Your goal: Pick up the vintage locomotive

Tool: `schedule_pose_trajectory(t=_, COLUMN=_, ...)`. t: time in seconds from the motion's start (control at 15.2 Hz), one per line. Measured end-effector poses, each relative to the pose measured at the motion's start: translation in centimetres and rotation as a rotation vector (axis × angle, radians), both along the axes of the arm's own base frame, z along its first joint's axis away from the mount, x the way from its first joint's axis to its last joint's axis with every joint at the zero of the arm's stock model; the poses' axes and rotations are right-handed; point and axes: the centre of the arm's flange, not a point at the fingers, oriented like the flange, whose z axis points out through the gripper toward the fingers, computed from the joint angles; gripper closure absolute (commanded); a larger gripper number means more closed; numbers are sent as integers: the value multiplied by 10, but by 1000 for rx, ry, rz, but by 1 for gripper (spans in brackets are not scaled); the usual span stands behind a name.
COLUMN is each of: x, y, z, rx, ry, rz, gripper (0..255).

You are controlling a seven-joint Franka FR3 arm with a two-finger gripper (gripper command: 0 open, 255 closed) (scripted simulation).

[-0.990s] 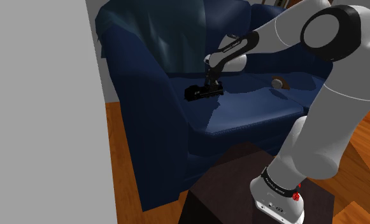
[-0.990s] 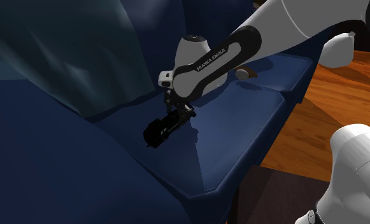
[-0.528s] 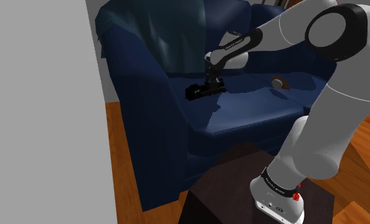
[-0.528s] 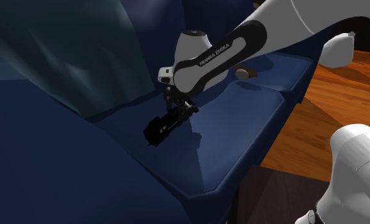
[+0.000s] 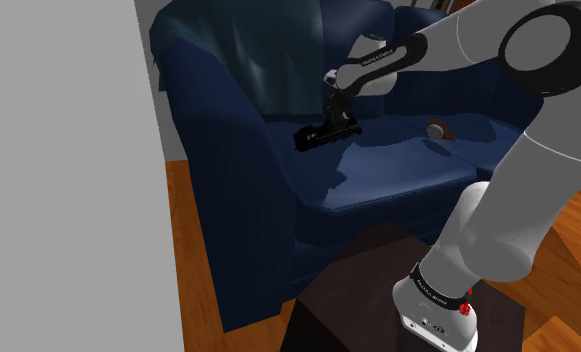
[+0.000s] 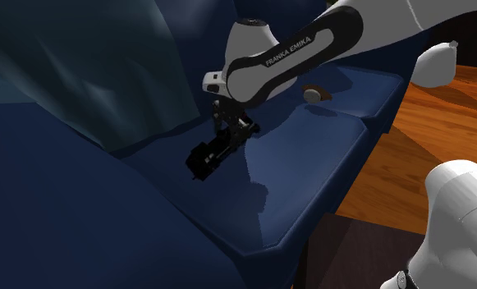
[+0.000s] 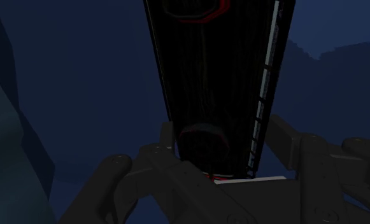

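Note:
The vintage locomotive (image 5: 313, 136) is a small black engine with thin red trim, and it hangs tilted just above the dark blue sofa seat (image 5: 398, 175). My black gripper (image 5: 336, 118) is shut on its rear end from above. In the second exterior view the locomotive (image 6: 210, 154) slopes nose-down beneath the gripper (image 6: 233, 130), with its shadow on the cushion (image 6: 310, 164). From the wrist the long black body (image 7: 221, 76) runs away from the gripper (image 7: 221, 137), and one finger (image 7: 167, 137) presses on each side.
A teal blanket (image 5: 268, 50) drapes over the sofa back behind the hand. A small round brown object (image 5: 439, 129) lies on the seat toward the shoulder view's right. A grey wall (image 5: 68, 180) fills the left, with wooden floor (image 5: 193, 250) below and the dark stand (image 5: 368, 290) in front.
The gripper has risen and moved a little to the right along the sofa with the locomotive in it. The engine has come off the cushion and tilted nose-down.

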Motion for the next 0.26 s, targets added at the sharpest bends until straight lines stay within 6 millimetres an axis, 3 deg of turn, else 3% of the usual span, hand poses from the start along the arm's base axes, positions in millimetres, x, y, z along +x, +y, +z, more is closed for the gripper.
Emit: schedule_pose_trajectory(t=0.26, x=1, y=-1, z=20, rx=0, ry=0, rz=0, gripper=255)
